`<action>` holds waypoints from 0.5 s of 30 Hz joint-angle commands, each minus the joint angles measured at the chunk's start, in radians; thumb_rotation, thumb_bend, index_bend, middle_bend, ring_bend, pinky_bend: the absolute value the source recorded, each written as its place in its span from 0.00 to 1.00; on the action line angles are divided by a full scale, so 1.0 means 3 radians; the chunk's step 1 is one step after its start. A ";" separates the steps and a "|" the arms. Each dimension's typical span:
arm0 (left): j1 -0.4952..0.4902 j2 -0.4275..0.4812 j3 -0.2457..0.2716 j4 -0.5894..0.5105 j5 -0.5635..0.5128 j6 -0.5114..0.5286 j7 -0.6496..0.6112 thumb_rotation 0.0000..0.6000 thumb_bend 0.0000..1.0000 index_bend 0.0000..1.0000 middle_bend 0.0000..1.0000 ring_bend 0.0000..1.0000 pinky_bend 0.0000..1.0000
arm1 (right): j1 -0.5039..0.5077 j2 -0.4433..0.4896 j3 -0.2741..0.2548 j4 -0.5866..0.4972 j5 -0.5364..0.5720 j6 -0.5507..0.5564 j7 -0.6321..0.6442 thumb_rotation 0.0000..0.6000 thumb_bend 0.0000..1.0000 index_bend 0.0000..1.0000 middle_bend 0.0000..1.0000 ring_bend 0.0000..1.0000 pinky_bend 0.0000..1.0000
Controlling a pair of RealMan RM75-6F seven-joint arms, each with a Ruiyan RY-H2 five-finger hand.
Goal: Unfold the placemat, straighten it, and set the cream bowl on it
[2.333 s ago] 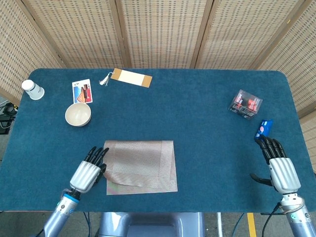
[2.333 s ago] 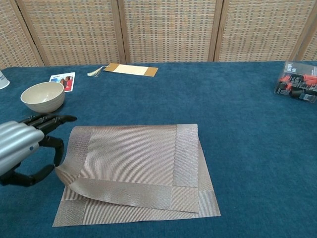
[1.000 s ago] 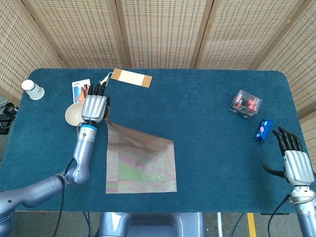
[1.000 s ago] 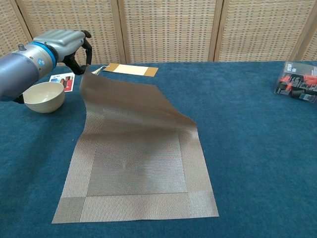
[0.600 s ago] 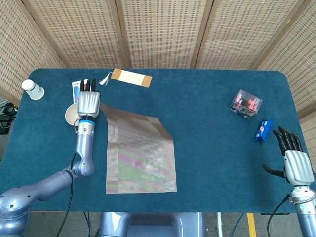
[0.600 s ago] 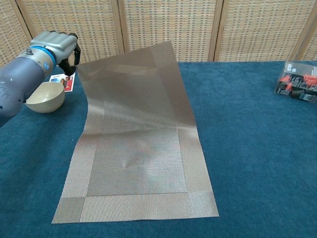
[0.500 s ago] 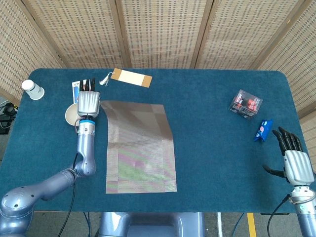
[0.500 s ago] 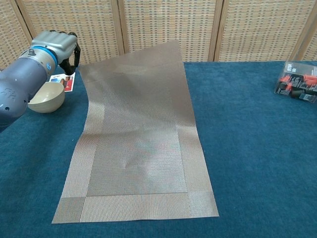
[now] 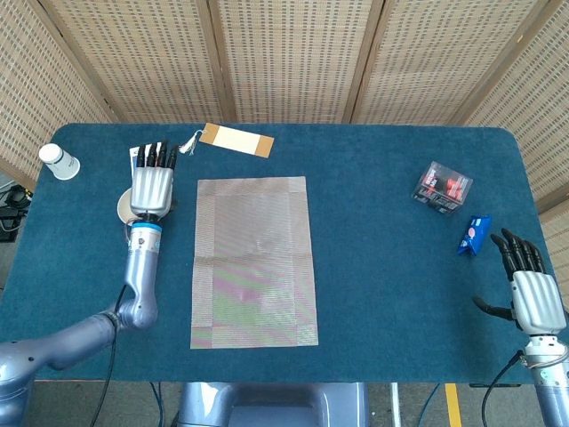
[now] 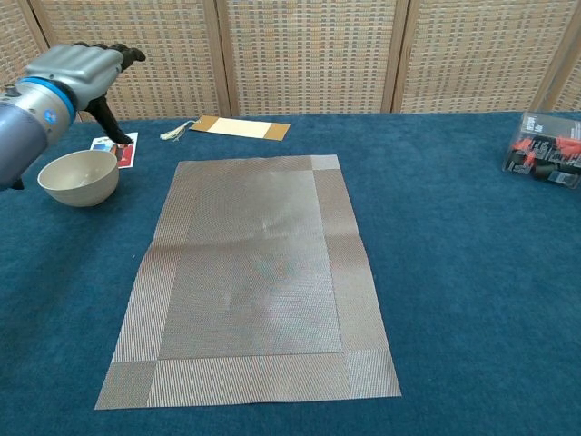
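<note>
A: Left hand (image 9: pixel 151 182) — what was it doing?

B: Holding nothing. Fingers apart and stretched toward the far edge; in the chest view the thumb hung down, clear of the others. It hovered above the cream bowl (image 10: pixel 79 176), w/ the forearm running back to the near left corner. Couldn't tell if it touched the bowl's rim.

A: And the right hand (image 9: pixel 526 294)?

B: Also had nothing in it, fingers straight and a bit spread, thumb out to the side. It sat over the near right part of the table (image 9: pixel 382 231), pointing to the far side. Only the head view caught it.

A: Placemat (image 10: pixel 251 277)?

B: Flat and fully opened in the middle of the table, long side running near to far, edges approx. square w/ the table. A faint crease crossed it about halfway.

A: Where was the bowl vs. the mat?

B: Left of the mat's far left corner, apart from it, upright. A picture card (image 10: pixel 116 147) lay just beyond the bowl, a tan bookmark (image 9: pixel 236 140) w/ tassel further right, a white cup (image 9: pixel 59 161) at the far left corner. Over on the right: a clear box (image 9: pixel 442 188) and a blue packet (image 9: pixel 476 232).
</note>
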 commanded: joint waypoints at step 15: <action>0.1718 0.1419 0.1259 -0.1967 0.1334 0.1472 -0.1086 1.00 0.13 0.00 0.00 0.00 0.00 | 0.0010 -0.0049 -0.0164 -0.0076 -0.0229 -0.0028 -0.0238 1.00 0.05 0.07 0.00 0.00 0.00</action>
